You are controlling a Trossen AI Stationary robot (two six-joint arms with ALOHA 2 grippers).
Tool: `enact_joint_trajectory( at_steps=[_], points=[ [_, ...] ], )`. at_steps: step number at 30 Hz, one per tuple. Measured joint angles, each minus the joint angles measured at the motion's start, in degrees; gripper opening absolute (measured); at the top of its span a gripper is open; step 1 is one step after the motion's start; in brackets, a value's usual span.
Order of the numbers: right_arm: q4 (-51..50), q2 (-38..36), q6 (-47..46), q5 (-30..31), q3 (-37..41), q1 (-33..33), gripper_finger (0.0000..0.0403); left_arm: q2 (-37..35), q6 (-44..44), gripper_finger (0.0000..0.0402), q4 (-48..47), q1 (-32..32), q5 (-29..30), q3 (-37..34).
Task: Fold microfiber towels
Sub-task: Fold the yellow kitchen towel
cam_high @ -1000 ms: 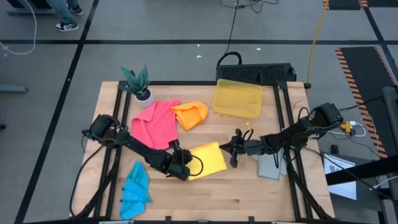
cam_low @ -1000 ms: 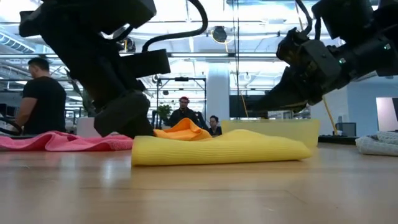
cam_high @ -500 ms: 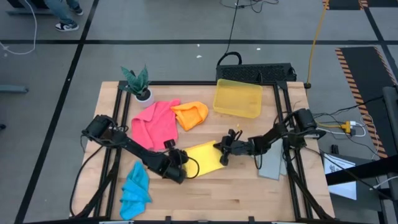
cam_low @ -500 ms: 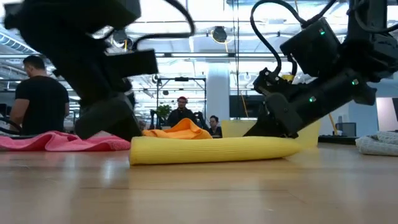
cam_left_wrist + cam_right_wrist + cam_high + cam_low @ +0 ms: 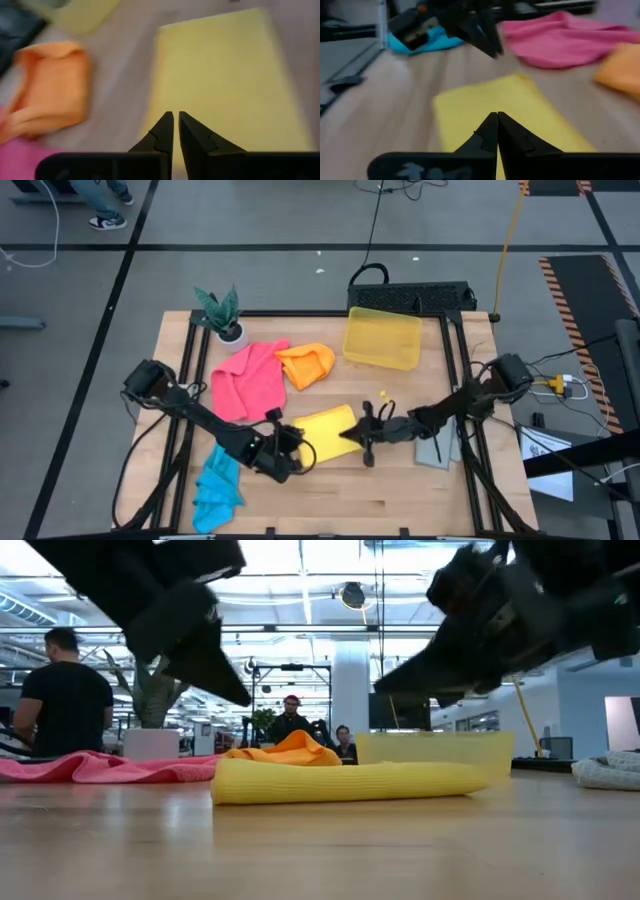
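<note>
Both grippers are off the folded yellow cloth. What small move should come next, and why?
Probably the left gripper should swing toward the crumpled bright blue microfiber towel close beside it. The yellow microfiber towel lies flat and folded, and both the left and the right gripper hang above it, shut and empty. The pink and orange cloths also lie unfolded.

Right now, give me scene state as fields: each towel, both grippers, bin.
yellow towel: folded flat, table centre, nothing gripping it
pink towel: crumpled, beside orange towel
blue towel: bunched, front left
grey towel: right edge
left gripper: shut, empty, above yellow towel
right gripper: shut, empty, above yellow towel
bin: back right
</note>
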State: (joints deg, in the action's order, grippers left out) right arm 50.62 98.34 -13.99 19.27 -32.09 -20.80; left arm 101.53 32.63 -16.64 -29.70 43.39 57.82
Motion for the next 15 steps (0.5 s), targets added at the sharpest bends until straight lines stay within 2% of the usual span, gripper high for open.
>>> enact_joint_trajectory(
  at_steps=[4, 8, 12, 15],
  points=[
    [-0.69, 5.44, -0.61, 0.08, -2.44, -0.72, 0.0000, 2.68, -5.46, 0.0032, 6.05, 2.13, -7.66, -0.52],
    [-2.29, 9.48, -4.37, -0.03, -3.29, 0.00, 0.0000, 5.84, -4.79, 0.0033, 4.62, 3.48, -12.95, -0.57],
    [-8.62, 8.78, -6.67, 0.08, -2.29, 1.07, 0.0000, 8.46, -4.43, 0.0033, 7.80, 2.96, -16.02, -0.46],
    [-12.01, 6.08, -6.00, 0.61, -0.85, 2.38, 0.0000, 10.34, -7.85, 0.0032, 17.08, 2.07, -18.98, -0.48]
  ],
)
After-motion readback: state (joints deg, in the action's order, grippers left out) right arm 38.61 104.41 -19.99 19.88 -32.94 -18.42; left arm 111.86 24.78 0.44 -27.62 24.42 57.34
